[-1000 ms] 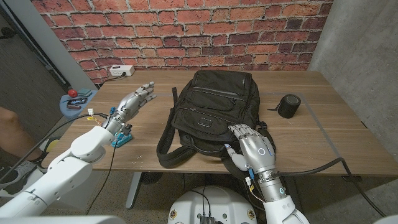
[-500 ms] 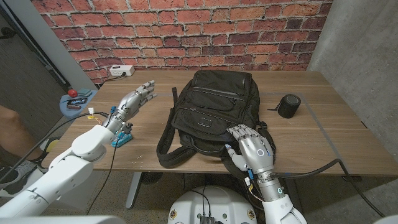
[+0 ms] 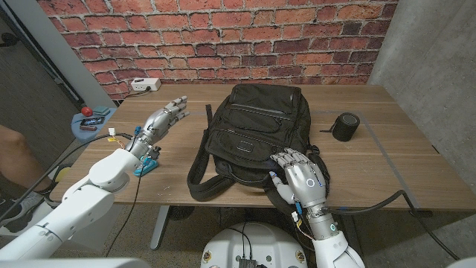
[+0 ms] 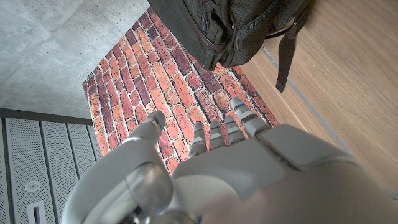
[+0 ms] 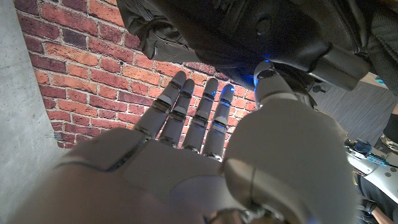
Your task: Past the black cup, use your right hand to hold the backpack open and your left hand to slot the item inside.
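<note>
Centrally, a soft black fabric backpack slumps on grained wooden table.

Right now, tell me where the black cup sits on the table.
In the head view the black cup stands on the robot's right side of the table, apart from the backpack and beyond the right hand.

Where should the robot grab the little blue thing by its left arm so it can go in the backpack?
Probably from above. The small blue item sits low on the wooden table beside the left forearm, so pinching its upper part looks easiest. The left hand hovers open, past it. Its exact shape is too small to tell.
</note>
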You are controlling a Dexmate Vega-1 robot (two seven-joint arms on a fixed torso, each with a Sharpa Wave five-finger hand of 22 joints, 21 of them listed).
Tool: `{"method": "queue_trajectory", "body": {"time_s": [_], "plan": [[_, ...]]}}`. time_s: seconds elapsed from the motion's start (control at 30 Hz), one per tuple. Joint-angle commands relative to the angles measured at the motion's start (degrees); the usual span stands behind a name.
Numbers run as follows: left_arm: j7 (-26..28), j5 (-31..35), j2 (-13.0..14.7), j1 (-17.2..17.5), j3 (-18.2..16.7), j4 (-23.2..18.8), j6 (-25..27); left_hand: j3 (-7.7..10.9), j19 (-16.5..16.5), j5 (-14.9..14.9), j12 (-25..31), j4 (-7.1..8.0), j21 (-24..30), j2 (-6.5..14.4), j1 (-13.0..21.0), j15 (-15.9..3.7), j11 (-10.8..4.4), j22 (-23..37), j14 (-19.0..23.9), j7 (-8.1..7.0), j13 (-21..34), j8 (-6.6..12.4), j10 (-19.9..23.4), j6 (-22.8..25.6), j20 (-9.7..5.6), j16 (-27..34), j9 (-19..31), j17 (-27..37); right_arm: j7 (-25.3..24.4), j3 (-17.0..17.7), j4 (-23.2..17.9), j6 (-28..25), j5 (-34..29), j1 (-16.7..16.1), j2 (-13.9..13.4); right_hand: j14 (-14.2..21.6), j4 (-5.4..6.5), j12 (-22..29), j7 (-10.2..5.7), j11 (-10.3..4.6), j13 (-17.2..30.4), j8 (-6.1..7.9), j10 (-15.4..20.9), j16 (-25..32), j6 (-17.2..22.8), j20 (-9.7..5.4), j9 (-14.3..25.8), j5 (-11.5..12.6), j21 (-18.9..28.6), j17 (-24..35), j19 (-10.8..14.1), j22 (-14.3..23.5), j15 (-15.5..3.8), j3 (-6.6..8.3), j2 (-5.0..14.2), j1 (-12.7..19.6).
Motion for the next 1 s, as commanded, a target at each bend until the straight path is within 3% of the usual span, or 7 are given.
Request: {"method": "queue_trajectory", "body": {"time_s": [0.03,0.3,1.0], "plan": [[1.67,0.65,-0.36,1.13,-0.06,-1.23,-0.19,-0.2,0.58,0.44,0.13,-0.02,0.18,0.05,0.53,0.3,-0.04,0.27,0.44,-0.07,0.12,0.27,0.51,0.36,-0.05,0.3,0.3,0.08,-1.88,0.41,1.09,1.17,1.9,1.3,-1.36,0.94,0.19,1.02,0.05,-0.18,0.35,0.5,1.97,0.64,1.32,-2.11,0.18,0.32,0.27,0.37,0.4,0.15,-8.45,-0.26,0.22,0.77],[2.64,1.09,-0.41,2.37,-0.51,-2.43,0.18,-0.22,0.69,0.44,0.15,0.01,0.21,0.07,0.63,0.24,-0.07,0.27,0.59,-0.11,0.13,0.3,0.63,0.54,0.03,0.33,0.3,0.08,-2.71,0.65,0.51,2.16,3.05,1.59,-1.81,2.73,0.5,2.46,0.03,-0.13,0.93,1.33,4.64,1.55,3.91,-2.4,0.26,0.29,0.37,1.06,0.67,0.17,-8.96,-0.81,0.7,1.16],[3.35,1.08,-1.47,2.81,-0.32,-2.22,0.31,-0.29,0.73,0.44,0.09,0.16,0.17,0.1,0.85,0.28,0.04,0.28,0.61,-0.07,0.13,0.27,0.64,0.71,0.12,0.28,0.31,0.1,-2.13,2.05,-1.56,5.24,4.76,1.8,-3.17,4.05,0.6,3.2,0.32,-0.2,1.49,1.53,5.42,2.24,5.0,-2.42,0.32,0.2,0.51,1.66,1.11,0.18,-9.09,-1.49,0.7,1.37]]}}
